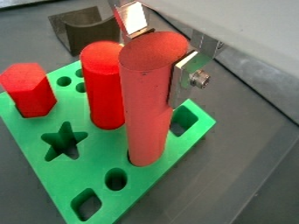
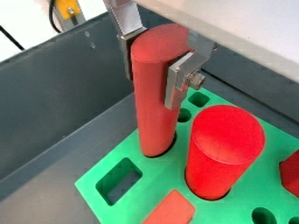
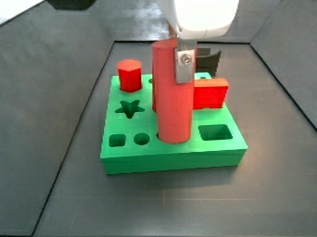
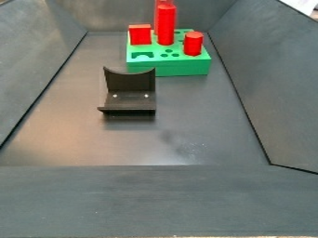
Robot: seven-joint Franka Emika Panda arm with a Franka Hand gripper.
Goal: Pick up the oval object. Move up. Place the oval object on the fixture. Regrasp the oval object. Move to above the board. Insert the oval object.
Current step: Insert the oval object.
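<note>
The oval object (image 1: 149, 96), a long smooth red peg, stands upright with my gripper (image 1: 160, 48) shut on its upper part, one silver finger (image 1: 184, 77) flat against each side. Its lower end enters a hole in the green board (image 1: 187, 140); how deep it goes is hidden. Both wrist views show this, with the oval object (image 2: 156, 87) held by the gripper (image 2: 155, 61) over the board (image 2: 122, 179). A side view shows the oval object (image 3: 170, 93) upright in the board (image 3: 173, 157). The black fixture (image 4: 126, 93) stands apart on the floor, nearer than the board (image 4: 174, 63).
A thick round red cylinder (image 1: 103, 83) and a short red hexagonal peg (image 1: 30, 87) stand in the board close to the oval object. A star hole (image 1: 65, 140) and a square hole (image 3: 216, 133) are open. Dark sloping walls (image 4: 37, 84) enclose the floor.
</note>
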